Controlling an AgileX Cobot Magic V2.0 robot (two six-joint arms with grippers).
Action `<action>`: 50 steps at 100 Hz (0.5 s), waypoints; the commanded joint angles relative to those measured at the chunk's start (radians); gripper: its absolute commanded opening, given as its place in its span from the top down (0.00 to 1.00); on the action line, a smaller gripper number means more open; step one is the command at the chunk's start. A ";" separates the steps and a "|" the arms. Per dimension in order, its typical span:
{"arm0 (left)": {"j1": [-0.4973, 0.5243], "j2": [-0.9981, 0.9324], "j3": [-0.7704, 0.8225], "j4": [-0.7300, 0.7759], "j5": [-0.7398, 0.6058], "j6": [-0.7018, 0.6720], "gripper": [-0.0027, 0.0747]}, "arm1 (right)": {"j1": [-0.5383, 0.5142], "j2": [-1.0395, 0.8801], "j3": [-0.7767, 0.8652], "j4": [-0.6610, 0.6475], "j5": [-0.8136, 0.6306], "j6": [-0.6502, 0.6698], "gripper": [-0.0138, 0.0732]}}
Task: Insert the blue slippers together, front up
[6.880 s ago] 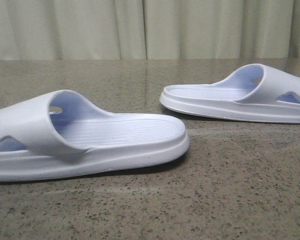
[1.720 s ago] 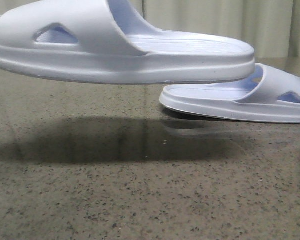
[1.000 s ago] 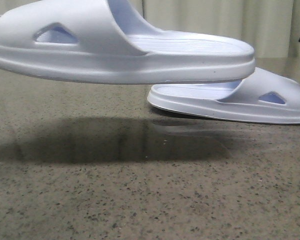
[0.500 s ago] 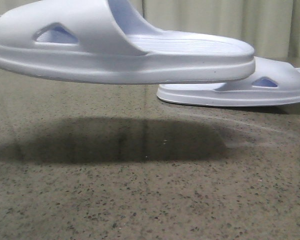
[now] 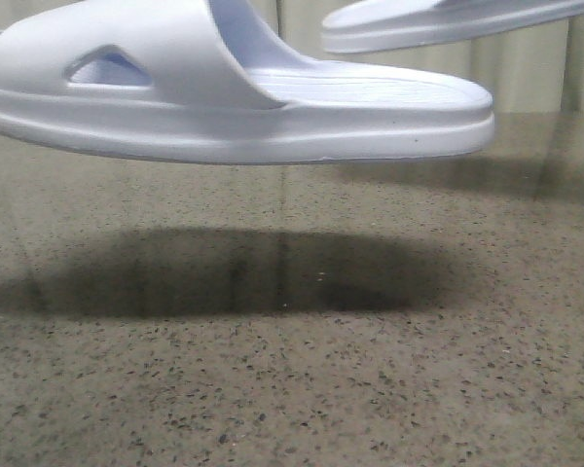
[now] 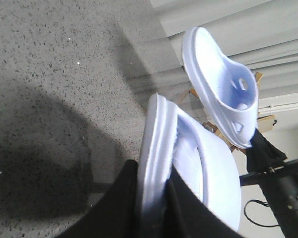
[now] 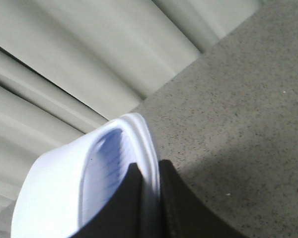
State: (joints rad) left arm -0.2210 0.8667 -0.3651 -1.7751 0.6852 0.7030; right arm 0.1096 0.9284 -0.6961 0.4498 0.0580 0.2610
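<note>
Both blue slippers are off the table. One slipper (image 5: 234, 97) hangs level at the left of the front view, strap to the left. My left gripper (image 6: 154, 198) is shut on its sole edge, and the slipper (image 6: 208, 173) runs away from the fingers. The other slipper (image 5: 448, 21) is higher, at the top right of the front view. It also shows in the left wrist view (image 6: 223, 94), footbed facing away from the first slipper. My right gripper (image 7: 149, 193) is shut on the sole rim of this slipper (image 7: 64, 193). Neither gripper shows in the front view.
A speckled stone table (image 5: 370, 389) lies below, with the slippers' shadows on it. A pale pleated curtain (image 5: 535, 68) hangs behind the table. The right arm's dark links (image 6: 268, 158) show past the far slipper in the left wrist view.
The right slipper turned and slid on the table, then rose off it to the top right of the front view. The left slipper stayed still in the air.
</note>
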 commanded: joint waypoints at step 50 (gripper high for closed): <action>-0.005 -0.002 -0.034 -0.085 0.018 -0.018 0.94 | 0.002 -0.360 -0.044 0.001 0.392 -0.004 0.96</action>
State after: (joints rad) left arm -0.2210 0.8667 -0.3651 -1.7751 0.6685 0.6991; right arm 0.1096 0.5979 -0.7006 0.4498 0.4679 0.2610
